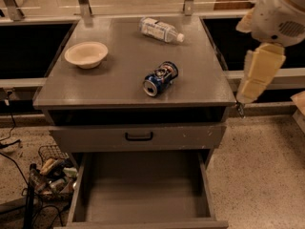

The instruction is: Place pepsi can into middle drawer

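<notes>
The pepsi can (160,78) is blue and dented. It lies on its side on the grey cabinet top (119,80), right of centre and near the front edge. The middle drawer (143,194) is pulled open below, and its flat grey floor is bare. My arm (261,70) hangs at the right of the cabinet. My gripper (238,109) shows as a large pale block at its lower end, beside the cabinet's right side. It is apart from the can and holds nothing that I can see.
A clear plastic water bottle (160,30) lies at the back of the cabinet top. A cream bowl (86,54) stands at the left. A closed drawer front with a black loop handle (138,136) sits above the open drawer. A wire basket with clutter (52,171) and cables are on the floor at left.
</notes>
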Controlling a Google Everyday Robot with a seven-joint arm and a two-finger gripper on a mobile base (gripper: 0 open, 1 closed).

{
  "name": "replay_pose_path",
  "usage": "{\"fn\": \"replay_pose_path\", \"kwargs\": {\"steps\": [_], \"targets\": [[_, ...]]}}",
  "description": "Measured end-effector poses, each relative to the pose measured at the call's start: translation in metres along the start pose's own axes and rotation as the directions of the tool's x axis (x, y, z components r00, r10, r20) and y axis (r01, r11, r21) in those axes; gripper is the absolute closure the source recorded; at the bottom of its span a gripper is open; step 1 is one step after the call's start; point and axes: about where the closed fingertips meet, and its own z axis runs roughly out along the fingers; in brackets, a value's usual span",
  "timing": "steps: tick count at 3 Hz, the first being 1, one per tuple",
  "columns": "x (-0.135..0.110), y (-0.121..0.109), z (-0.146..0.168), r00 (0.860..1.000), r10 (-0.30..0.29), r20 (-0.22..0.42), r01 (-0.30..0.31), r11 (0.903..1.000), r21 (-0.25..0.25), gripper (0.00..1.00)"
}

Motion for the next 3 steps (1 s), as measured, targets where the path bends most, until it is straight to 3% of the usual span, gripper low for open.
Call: {"fn": "replay_pose_path", "kwargs": {"steps": [1,2,3], "targets": [[-0.022,-0.013,0.008,0.999,-0.027,0.027,0.027,0.9996,-0.002,0.00],[-0.052,-0.019,0.037,0.985,-0.132,0.114,0.139,0.9882,-0.063,0.00],[-0.068,-0.019,0.052,0.949,-0.254,0.185,0.273,0.9584,-0.083,0.00]]}}
